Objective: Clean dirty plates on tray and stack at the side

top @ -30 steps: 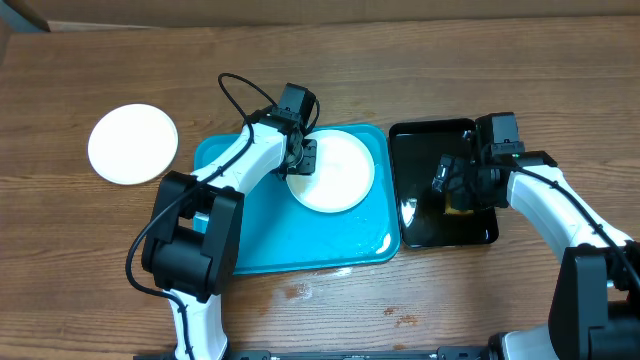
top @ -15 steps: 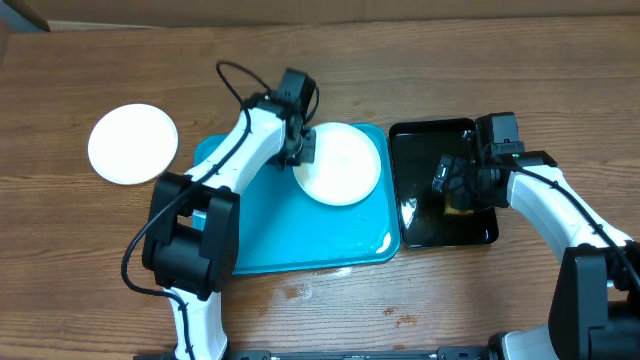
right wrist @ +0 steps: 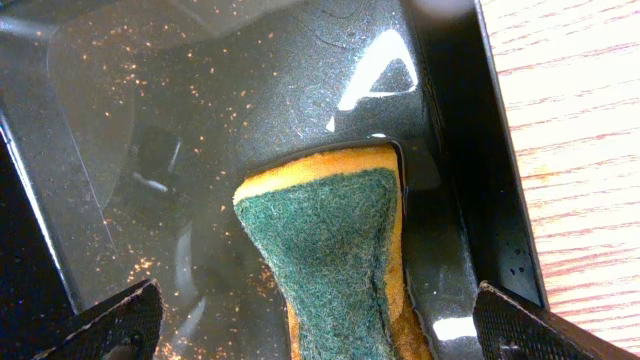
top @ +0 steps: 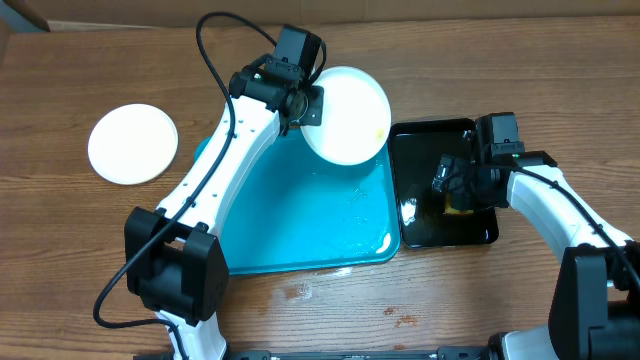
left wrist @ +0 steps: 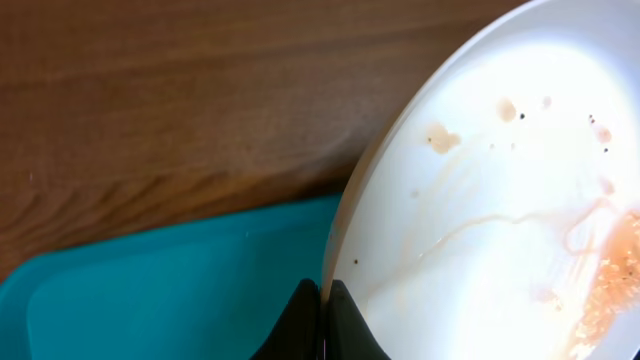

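On my overhead feed the left gripper (top: 305, 105) is pressed together on the rim of a white plate (top: 347, 112), pinching it at the plate's left edge. The plate looks raised and tilted, sitting over the far right corner of the blue tray (top: 300, 220), with its far edge reaching out over the bench (top: 120, 60) and its right edge close to the black tray (top: 445, 230). From the left wrist camera I can see brown and orange smears (left wrist: 590, 270) spread across the plate's face, with the gripper tips closed tight on the rim at the bottom of the view.

A second white plate (top: 132, 143) lies flat on the bench, close beside the blue tray on its left side.

My right gripper (right wrist: 320, 335) hangs over the black tray with its fingers (right wrist: 110, 320) spread wide. A sponge (right wrist: 330, 240), green scrub side up over a yellow body, lies in the tray between them, and I see neither finger touching it.
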Motion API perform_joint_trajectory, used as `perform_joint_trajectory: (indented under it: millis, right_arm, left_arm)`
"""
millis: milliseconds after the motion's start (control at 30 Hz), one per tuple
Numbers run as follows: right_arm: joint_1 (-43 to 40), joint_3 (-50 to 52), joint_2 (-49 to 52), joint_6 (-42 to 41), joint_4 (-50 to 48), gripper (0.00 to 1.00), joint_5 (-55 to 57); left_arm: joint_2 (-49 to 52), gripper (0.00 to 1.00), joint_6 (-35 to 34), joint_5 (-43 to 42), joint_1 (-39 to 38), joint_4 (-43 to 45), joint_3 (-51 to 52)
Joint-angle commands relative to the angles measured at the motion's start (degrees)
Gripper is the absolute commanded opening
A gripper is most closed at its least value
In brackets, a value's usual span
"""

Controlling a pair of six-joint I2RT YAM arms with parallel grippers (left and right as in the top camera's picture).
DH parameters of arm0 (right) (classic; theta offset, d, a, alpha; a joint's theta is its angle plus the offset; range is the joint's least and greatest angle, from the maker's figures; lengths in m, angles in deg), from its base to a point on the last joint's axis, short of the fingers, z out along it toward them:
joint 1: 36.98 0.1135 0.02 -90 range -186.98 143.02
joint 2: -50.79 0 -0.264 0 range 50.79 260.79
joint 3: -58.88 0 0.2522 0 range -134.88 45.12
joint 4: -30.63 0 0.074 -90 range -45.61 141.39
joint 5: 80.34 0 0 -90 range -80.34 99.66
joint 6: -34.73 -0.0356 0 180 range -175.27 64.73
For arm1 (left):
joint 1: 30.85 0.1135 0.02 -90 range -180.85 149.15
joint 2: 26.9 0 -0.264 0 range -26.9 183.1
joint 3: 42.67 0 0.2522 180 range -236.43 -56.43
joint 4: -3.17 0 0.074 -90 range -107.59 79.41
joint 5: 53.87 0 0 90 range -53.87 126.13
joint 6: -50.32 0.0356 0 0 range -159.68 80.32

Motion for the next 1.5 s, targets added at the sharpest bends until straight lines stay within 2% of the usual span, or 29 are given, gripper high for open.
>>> perform_joint_trajectory:
  millis: [0, 300, 800, 1033, 1367, 1467]
  right_arm:
    - [-0.3, -1.2, 0.2, 0.0, -0.3, 1.00, 0.4]
    - [-0.3, -1.2, 0.2, 0.0, -0.3, 1.00, 0.4]
    - [-0.3, -1.2, 0.2, 0.0, -0.3, 1.00, 0.4]
    - [-0.3, -1.2, 0.2, 0.0, -0.3, 1.00, 0.4]
    - [-0.3, -1.2, 0.2, 0.0, -0.3, 1.00, 0.4]
    - [-0.3, -1.2, 0.2, 0.0, -0.3, 1.00, 0.4]
  left_arm:
    - [-1.4, 0.04, 1.9, 0.7, -1.5, 2.0, -1.4]
    - [-1.4, 0.04, 4.8, 11.2, -8.1, 8.9, -1.4]
    - [-1.4, 0.04, 22.4, 40.6, -23.1, 24.7, -1.4]
    - [-1.4, 0.04, 30.3, 47.8, -29.0, 32.5, -1.4]
    - [-1.4, 0.04, 40.5, 54.2, -31.8, 40.4, -1.4]
    - [-1.4, 0.04, 41.1, 57.1, -31.5, 44.8, -1.4]
